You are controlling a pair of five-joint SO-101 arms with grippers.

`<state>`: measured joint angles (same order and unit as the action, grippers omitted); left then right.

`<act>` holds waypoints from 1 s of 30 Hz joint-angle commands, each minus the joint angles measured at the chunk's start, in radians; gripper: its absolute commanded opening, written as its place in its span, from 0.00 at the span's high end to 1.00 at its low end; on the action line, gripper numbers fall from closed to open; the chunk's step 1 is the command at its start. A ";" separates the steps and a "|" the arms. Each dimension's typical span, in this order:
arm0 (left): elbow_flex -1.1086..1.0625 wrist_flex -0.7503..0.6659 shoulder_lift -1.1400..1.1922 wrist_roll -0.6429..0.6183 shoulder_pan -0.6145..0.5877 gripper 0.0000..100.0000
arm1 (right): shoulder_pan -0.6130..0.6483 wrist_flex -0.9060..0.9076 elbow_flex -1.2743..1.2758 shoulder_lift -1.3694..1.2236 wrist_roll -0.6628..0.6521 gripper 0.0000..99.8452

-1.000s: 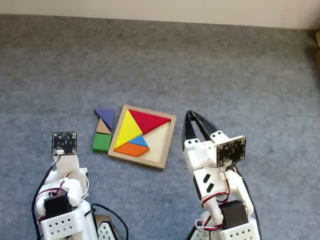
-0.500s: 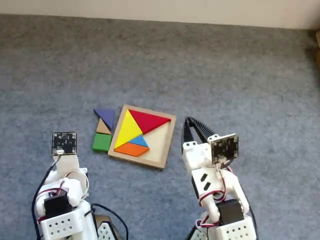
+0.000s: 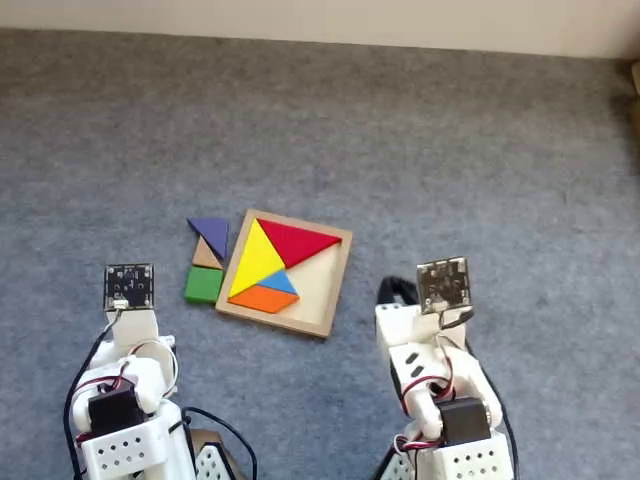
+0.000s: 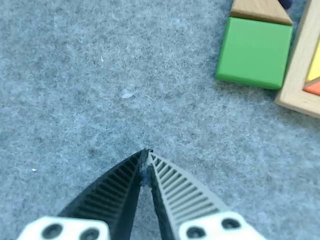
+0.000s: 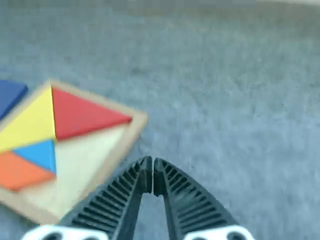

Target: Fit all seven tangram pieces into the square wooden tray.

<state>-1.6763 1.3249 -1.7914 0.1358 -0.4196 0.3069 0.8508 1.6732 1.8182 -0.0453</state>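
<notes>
high view is showing the square wooden tray (image 3: 312,290) sitting near the right gripper (image 5: 152,175), holding a yellow triangle (image 3: 255,260), red triangle (image 3: 295,242), small blue triangle (image 3: 280,282) and orange piece (image 3: 262,298). green square (image 3: 203,285), tan triangle (image 3: 205,254) and navy piece (image 3: 212,235) are lying just outside it, toward the left gripper (image 4: 146,160). both grippers are sitting pinched shut on nothing.

A grey carpet-like surface (image 3: 480,150) is stretching across the whole work area, and a pale strip (image 3: 300,15) is running along its far edge.

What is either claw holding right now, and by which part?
Nothing. The left claw is shut and empty near the green square; the right claw is shut and empty beside the wooden tray.
</notes>
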 commanded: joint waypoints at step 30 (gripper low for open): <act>-0.019 0.000 -0.033 0.009 -0.010 0.99 | -0.035 0.400 0.137 0.016 0.009 0.98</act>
<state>-1.6763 1.3249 -1.7914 0.1358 -0.4196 0.2854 1.2436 1.6732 1.8197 -0.0453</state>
